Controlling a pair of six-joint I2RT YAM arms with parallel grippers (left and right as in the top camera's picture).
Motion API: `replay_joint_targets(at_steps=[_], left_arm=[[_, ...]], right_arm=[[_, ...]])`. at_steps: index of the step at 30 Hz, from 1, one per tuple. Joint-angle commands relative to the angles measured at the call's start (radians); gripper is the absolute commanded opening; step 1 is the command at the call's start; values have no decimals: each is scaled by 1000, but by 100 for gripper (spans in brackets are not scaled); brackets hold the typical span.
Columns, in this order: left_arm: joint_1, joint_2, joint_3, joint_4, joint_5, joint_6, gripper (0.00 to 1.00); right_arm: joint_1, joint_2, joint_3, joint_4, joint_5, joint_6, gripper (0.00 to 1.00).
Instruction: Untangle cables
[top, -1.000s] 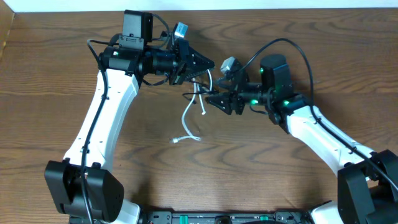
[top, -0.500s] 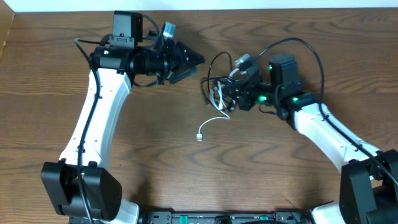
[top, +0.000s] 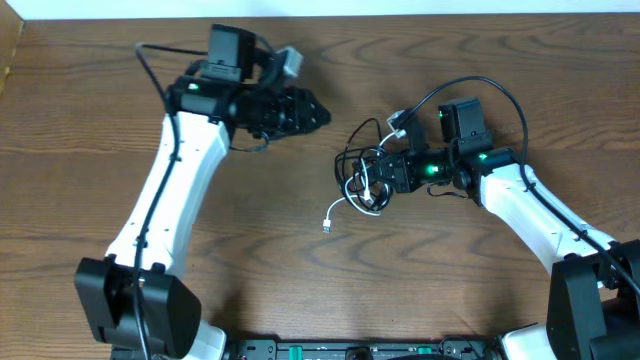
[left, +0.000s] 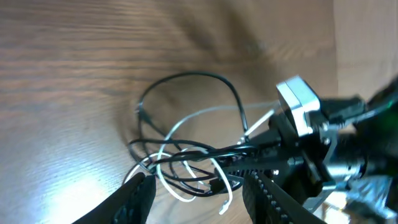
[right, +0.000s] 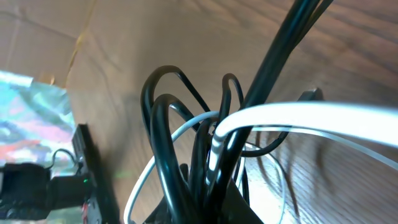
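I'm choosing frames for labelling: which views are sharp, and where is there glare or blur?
Overhead: evenly lit and sharp, the cables easy to trace. Left wrist: bright glare on the table at lower left, the right arm soft at the right edge. Right wrist: cables too close, out of focus, the white cable blown out.

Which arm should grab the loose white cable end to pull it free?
Left. The left gripper is open and empty; the right gripper is clamped on the cables, with the white cable trailing loose.
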Motion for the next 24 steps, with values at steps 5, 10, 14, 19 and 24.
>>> replay_joint_targets(at_steps=[5, 10, 14, 19, 24], left_arm=[[-100, 95, 10, 5, -11, 192, 50], [-124, 113, 10, 39, 54, 245, 50], [-128, 113, 10, 42, 77, 290, 50], [-128, 113, 10, 34, 104, 335, 51], [-128, 113, 9, 40, 213, 384, 51]], right_arm=[[-2, 5, 26, 0, -95, -44, 1], [-4, 5, 26, 0, -103, -43, 1], [-10, 5, 26, 1, -127, -44, 1], [-29, 5, 26, 21, -198, -47, 1], [-62, 5, 26, 31, -235, -46, 1]])
